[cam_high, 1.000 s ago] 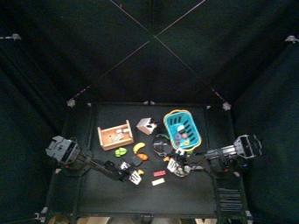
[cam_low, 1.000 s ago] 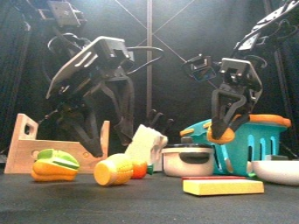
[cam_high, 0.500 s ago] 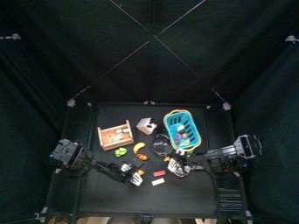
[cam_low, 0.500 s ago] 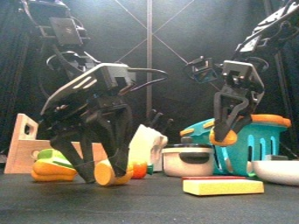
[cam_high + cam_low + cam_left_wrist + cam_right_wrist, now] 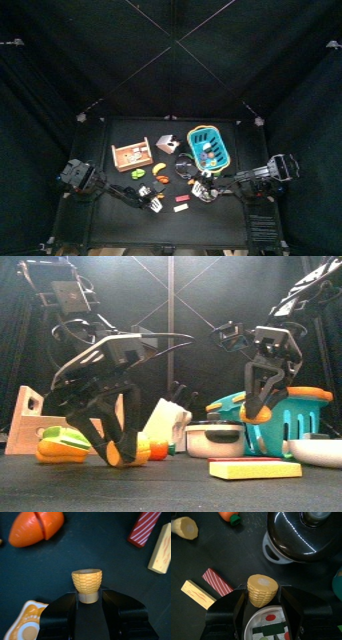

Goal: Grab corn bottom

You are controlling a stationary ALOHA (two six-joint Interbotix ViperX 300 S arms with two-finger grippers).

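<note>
The corn bottom [image 5: 87,583] is a short yellow cob stub with a flat cut end. It lies on the black table at the front left [image 5: 128,452]. My left gripper [image 5: 87,598] is down at the table and shut on its narrow end; in the front view [image 5: 118,456] the jaws straddle it. My right gripper [image 5: 262,598] is shut on a rounded corn top piece [image 5: 262,589] and hangs above the table on the right in the front view [image 5: 261,406]. Both grippers, left [image 5: 151,198] and right [image 5: 201,187], are at the table's front.
A wooden crate [image 5: 30,424] and an orange-green vegetable [image 5: 60,443] stand at the left. A silver pot [image 5: 214,439], a teal basket [image 5: 287,421], a yellow block [image 5: 254,469] and a white dish [image 5: 321,451] are at the right. A red striped strip [image 5: 143,527] lies near the corn.
My left gripper has come down from above the table onto the corn bottom and its jaws have closed in on it. The right arm has stayed still.
</note>
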